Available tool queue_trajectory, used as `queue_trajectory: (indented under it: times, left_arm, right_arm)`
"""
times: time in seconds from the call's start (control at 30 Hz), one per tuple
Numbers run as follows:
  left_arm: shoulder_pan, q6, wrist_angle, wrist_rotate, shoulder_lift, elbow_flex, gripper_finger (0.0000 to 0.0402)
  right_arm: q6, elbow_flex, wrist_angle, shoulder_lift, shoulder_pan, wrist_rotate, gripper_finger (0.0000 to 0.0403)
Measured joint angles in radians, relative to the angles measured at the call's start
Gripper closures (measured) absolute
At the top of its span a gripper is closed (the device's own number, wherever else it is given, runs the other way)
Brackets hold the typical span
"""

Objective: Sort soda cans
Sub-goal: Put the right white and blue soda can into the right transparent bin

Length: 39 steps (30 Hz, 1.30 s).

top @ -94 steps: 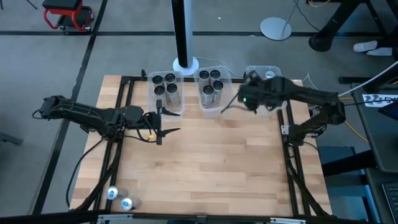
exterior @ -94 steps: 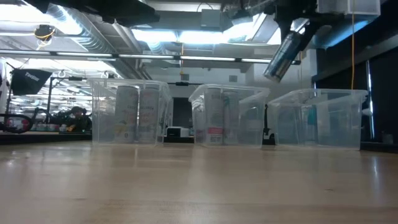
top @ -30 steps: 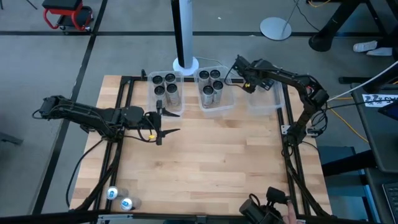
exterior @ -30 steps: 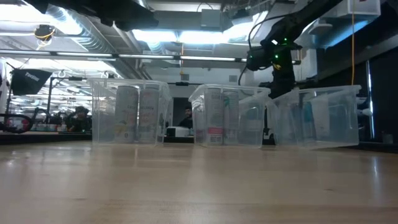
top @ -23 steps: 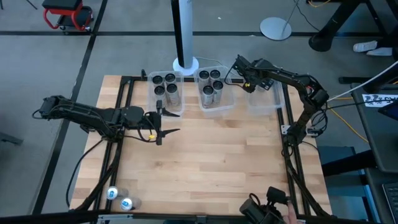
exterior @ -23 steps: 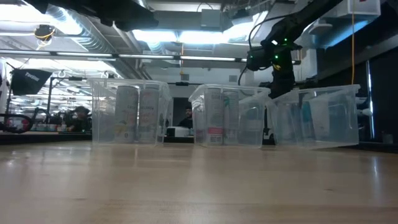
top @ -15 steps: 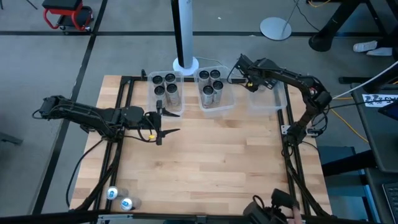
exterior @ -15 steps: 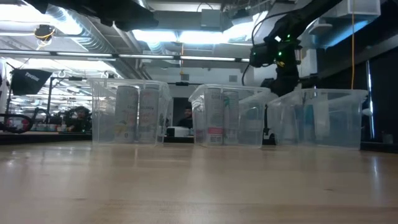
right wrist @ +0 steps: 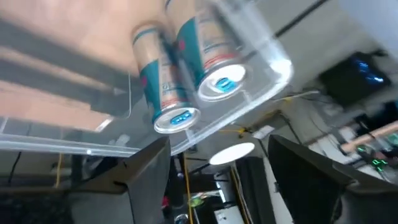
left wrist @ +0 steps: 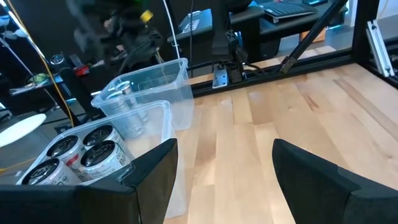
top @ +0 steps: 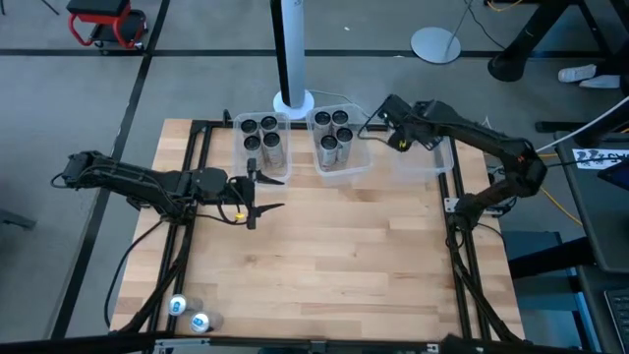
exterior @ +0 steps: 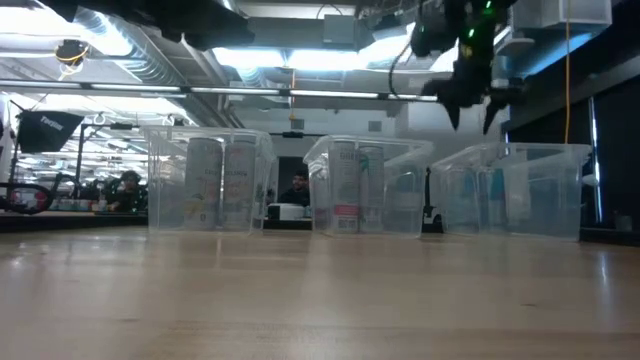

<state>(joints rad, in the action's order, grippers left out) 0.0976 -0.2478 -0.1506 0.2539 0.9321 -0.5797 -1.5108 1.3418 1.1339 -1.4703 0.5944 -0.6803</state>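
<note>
Two soda cans [right wrist: 186, 74] stand beyond the right arm's parted, empty fingers [right wrist: 149, 180].

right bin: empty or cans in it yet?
Not empty. The right wrist view shows two cans with pale tops standing in the right bin; the open right gripper hangs above it, holding nothing.

Wooden table [top: 334, 265] seen from above; three clear bins at its far edge: left bin [top: 261, 143] and middle bin [top: 336, 141] packed with dark-topped cans, right bin [top: 425, 160] under the right gripper [top: 386, 110]; left gripper [top: 265, 193] just before the left bin, fingers parted; two blue-topped cans [top: 189, 314] at the table's near left corner.
</note>
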Motion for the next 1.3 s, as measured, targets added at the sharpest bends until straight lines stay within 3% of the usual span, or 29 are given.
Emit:
queue_trajectory:
  times: [0.13,0.3,0.57,0.8,1.07,1.3]
  left_arm:
    - [0.000,0.052,0.002,0.000,0.000,0.000,0.0150]
    - [0.000,0.236,0.106,0.000,0.011,0.001,0.0150]
    - [0.030,0.424,0.182,0.000,0.072,0.000,0.0150]
    - [0.088,0.401,0.160,0.026,0.163,-0.079,0.0163]
    - [0.165,0.427,0.423,0.091,0.227,-0.289,0.0187]
    - [0.279,0.671,0.727,0.089,0.236,-0.444,0.0185]
  right_arm:
    - [0.137,0.000,0.030,0.079,-0.122,0.022,0.0135]
    - [0.296,0.000,0.027,0.160,-0.319,0.162,0.0135]
    - [0.331,-0.151,-0.194,0.229,-0.649,0.201,0.0135]
    - [0.343,-0.378,-0.475,0.244,-0.821,0.203,0.0135]
    - [0.356,-0.653,-0.958,0.244,-0.939,0.203,0.0135]
    - [0.409,-0.883,-1.365,0.244,-1.005,0.203,0.0135]
